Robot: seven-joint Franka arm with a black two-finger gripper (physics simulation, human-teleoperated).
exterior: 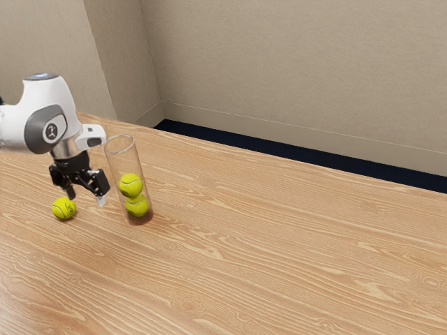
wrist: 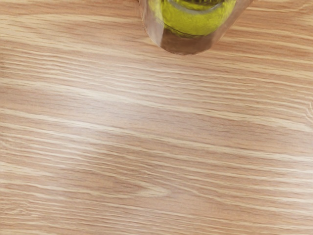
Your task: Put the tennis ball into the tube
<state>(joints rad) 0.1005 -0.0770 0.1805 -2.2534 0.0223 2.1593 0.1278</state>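
Observation:
In the exterior view my gripper (exterior: 86,198) points down above the table, its two fingers spread apart with nothing between them. A loose yellow-green tennis ball (exterior: 63,208) lies on the table just below the gripper, toward the exterior view's left. The clear tube (exterior: 120,144) stands upright at the gripper's other side, with two balls stacked inside, an upper ball (exterior: 130,185) and a lower ball (exterior: 137,206). The wrist view has the base of the tube (wrist: 186,45) with a ball (wrist: 193,20) inside it.
The wooden table (exterior: 279,244) stretches toward the exterior view's right and front. Behind its far edge are a dark floor strip (exterior: 279,151) and a beige wall (exterior: 293,70).

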